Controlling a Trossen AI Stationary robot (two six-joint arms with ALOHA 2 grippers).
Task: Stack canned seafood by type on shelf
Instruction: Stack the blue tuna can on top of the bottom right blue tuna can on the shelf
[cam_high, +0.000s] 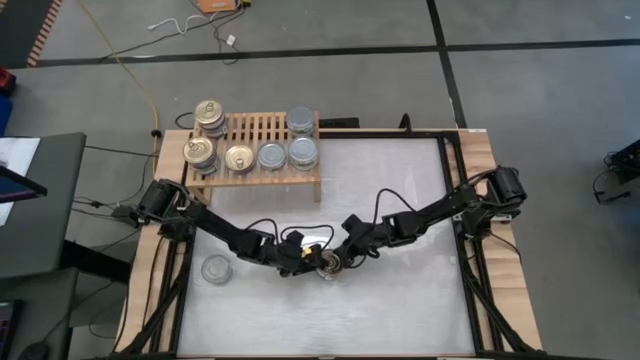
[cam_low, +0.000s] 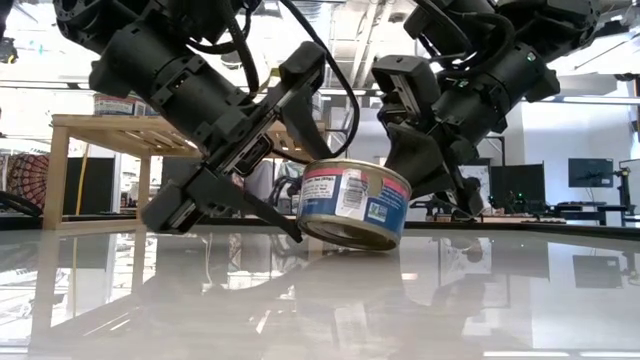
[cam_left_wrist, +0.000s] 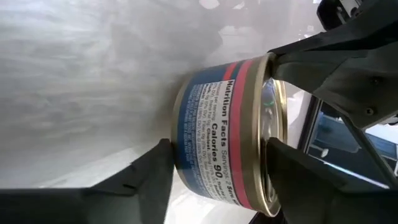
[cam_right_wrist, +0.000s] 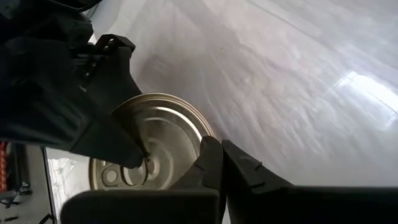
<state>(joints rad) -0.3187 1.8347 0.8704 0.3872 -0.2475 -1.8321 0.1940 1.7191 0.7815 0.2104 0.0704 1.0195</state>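
A tin with a blue and pink label and a gold pull-tab top (cam_low: 352, 205) sits tilted at the table's middle, between my two grippers. My left gripper (cam_left_wrist: 221, 155) spans it from top to bottom. My right gripper (cam_right_wrist: 222, 149) is shut, with its tips at the tin's top rim. The wooden shelf (cam_high: 262, 172) stands at the far left. It carries gold-topped tins (cam_high: 210, 115) on its left and silver-topped tins (cam_high: 301, 120) on its right, some of them stacked. A silver-topped tin (cam_high: 215, 268) stands alone on the table near the left edge. My left gripper holds the tin between its two fingers. One finger (cam_left_wrist: 152, 171) lies against the tin's bottom face and the other lies on the gold top (cam_left_wrist: 273, 124). The fingers come slanting down from the table's left. The tin is tilted, label sideways, its lower edge (cam_low: 345, 240) close to the table. My right gripper touches the tin's top rim (cam_right_wrist: 200, 134) with the tips of its shut fingers (cam_right_wrist: 211, 155). It comes slanting down from the table's right. The left arm's finger (cam_right_wrist: 118, 146) lies across the same gold top beside it.
Both arms reach in low over the table's middle and nearly meet there. The white tabletop (cam_high: 400, 200) spreads between the shelf and the right edge. Cables and a grey side table (cam_high: 40, 190) lie beyond the left edge.
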